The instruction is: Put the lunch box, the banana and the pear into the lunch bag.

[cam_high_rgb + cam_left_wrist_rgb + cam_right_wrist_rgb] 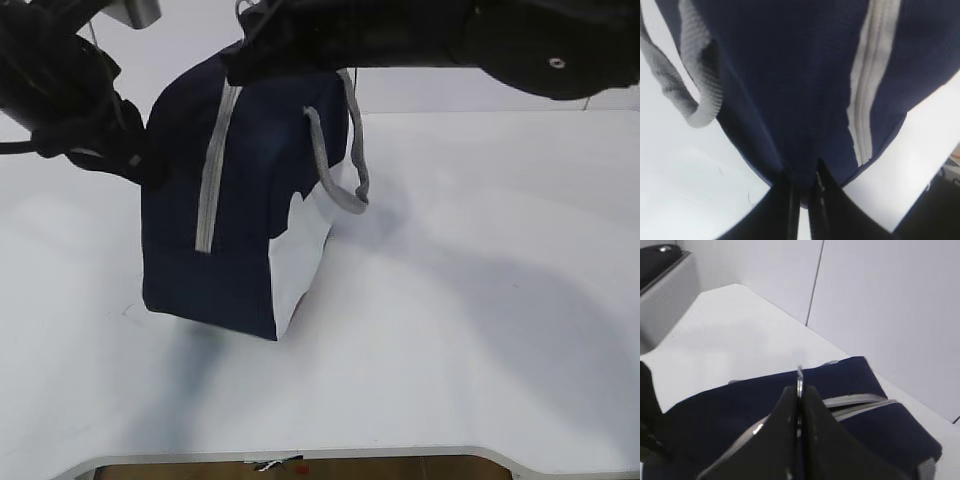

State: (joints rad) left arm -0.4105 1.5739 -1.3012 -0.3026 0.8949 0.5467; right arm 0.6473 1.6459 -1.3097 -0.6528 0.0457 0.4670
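The navy lunch bag (pixel 240 220) hangs above the white table, its grey zipper (pixel 213 170) running up the near face and a grey handle (pixel 335 170) hanging on its right. My left gripper (pixel 150 165) is at the bag's left side, shut on a fold of its blue fabric (pixel 802 177). My right gripper (pixel 240 62) reaches across to the bag's top and is shut on the metal ring pull (pixel 799 375), which sticks up between its tips (pixel 800 389). The lunch box, the banana and the pear are out of view.
The white table (pixel 480 300) spreads to the right and front of the bag, with a notched front edge (pixel 300 455). Part of my left arm shows at the upper left in the right wrist view. A pale wall rises behind.
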